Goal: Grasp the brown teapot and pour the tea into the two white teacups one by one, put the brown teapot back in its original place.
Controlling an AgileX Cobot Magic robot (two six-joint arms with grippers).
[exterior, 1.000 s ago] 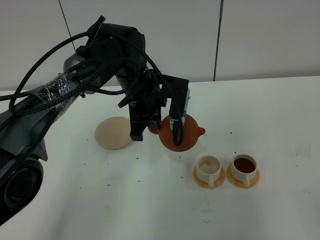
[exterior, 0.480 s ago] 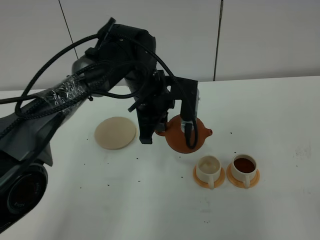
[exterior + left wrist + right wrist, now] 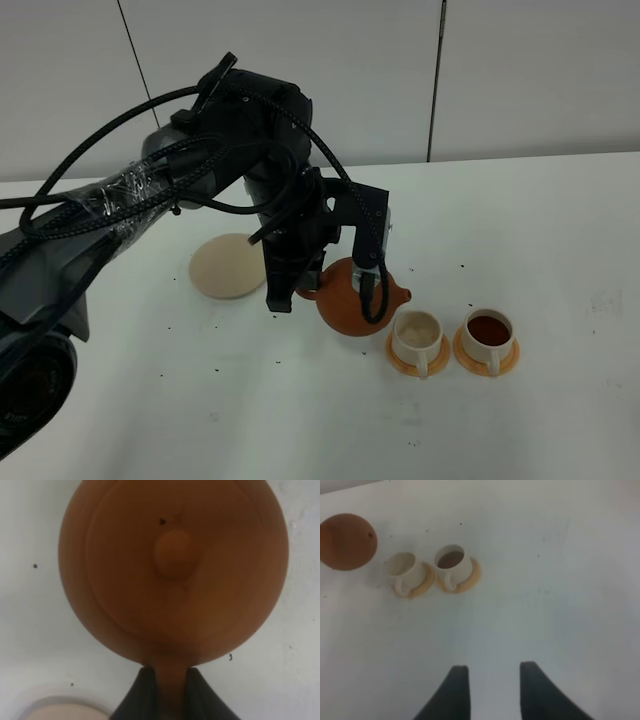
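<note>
Lower now, the brown teapot point(image 3: 348, 305) hangs just beside the empty teacup point(image 3: 416, 334), spout toward it, my left gripper point(image 3: 169, 680) clamped on its handle. I'd tip slowly, spout over the rim. Other teacup point(image 3: 489, 332) already full; right gripper point(image 3: 490, 677) gaping, idle.

Your left gripper point(image 3: 306, 284) holds the brown teapot point(image 3: 348, 306) by its handle, spout just beside the nearest white teacup point(image 3: 416, 336).
</note>
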